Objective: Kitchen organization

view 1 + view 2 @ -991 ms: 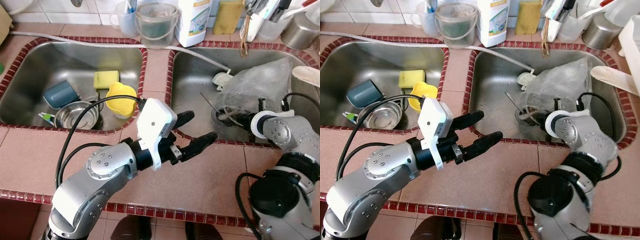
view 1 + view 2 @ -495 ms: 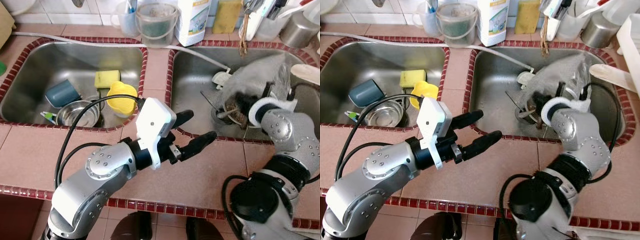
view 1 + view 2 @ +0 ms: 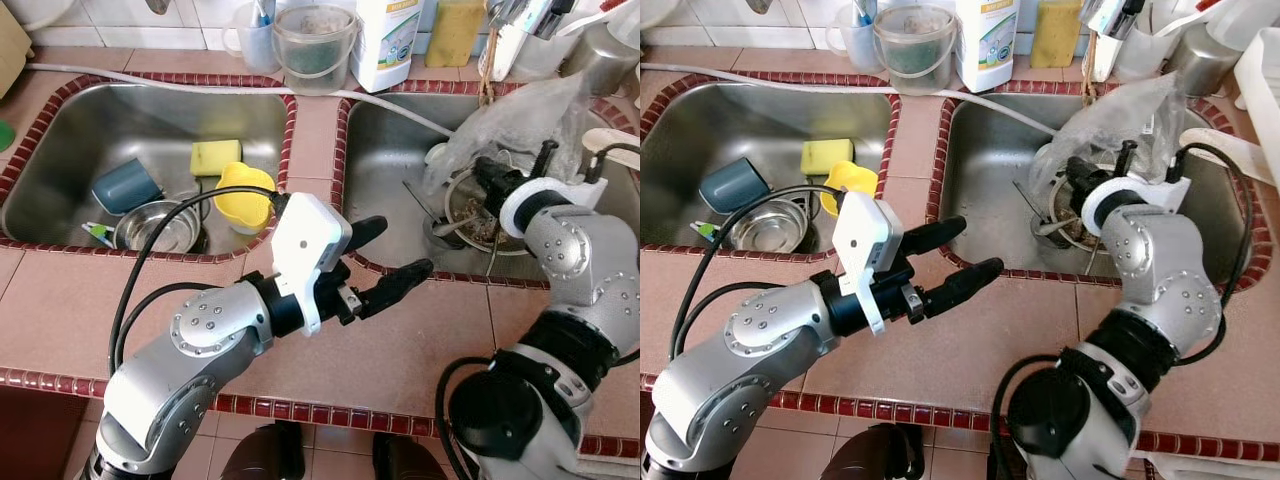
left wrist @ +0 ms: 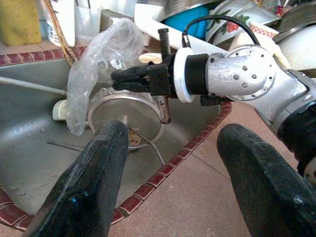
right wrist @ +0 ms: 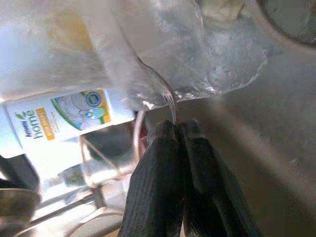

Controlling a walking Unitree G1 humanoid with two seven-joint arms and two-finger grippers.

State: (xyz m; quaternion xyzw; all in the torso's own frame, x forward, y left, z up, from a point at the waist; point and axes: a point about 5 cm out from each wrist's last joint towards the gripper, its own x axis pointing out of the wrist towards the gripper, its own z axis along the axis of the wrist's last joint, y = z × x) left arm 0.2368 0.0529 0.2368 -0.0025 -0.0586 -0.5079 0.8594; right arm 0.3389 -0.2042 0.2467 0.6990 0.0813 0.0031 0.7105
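Note:
A crumpled clear plastic bag (image 3: 520, 115) hangs over the right sink basin (image 3: 385, 190), and my right gripper (image 3: 482, 172) is shut on a pinch of its film (image 5: 170, 106). Beneath the bag a round steel strainer (image 4: 126, 111) with a wire handle lies in the basin, holding brown scraps. My left gripper (image 3: 405, 245) hovers open and holding nothing over the tiled counter (image 3: 420, 340), at the near rim between the two basins. In the left wrist view the right gripper (image 4: 123, 75) reaches across above the strainer, the bag (image 4: 94, 64) draped from it.
The left basin (image 3: 60, 140) holds a blue cup (image 3: 122, 185), a steel bowl (image 3: 155, 228), a yellow sponge (image 3: 213, 156) and a yellow cup (image 3: 243, 195). A detergent bottle (image 3: 385, 40), a clear bucket (image 3: 313, 40) and utensil holders line the back ledge. A white hose (image 3: 390, 105) crosses into the right basin.
My right gripper has risen and swung toward the back of the right basin, pulling the plastic bag up off the strainer. The left arm has stayed put.

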